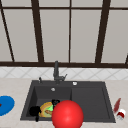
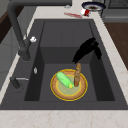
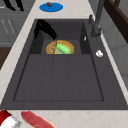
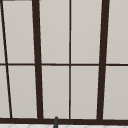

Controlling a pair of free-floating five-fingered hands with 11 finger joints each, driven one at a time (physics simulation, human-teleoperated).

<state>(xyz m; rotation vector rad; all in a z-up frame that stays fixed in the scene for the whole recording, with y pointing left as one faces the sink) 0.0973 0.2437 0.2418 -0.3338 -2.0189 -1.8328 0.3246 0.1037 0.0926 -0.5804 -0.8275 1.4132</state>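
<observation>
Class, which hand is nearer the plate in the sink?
Right. The right hand hovers by the plate at its front side; the left hand is far off, past the blue dish.

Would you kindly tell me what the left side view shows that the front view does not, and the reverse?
Left side view alone: the brown stick leaning on the plate, unobstructed. Front view alone: a red ball low in front, the blue plate on the left counter, and the window. Both share the sink, the faucet, the yellow plate with the green vegetable, and a black hand.
</observation>
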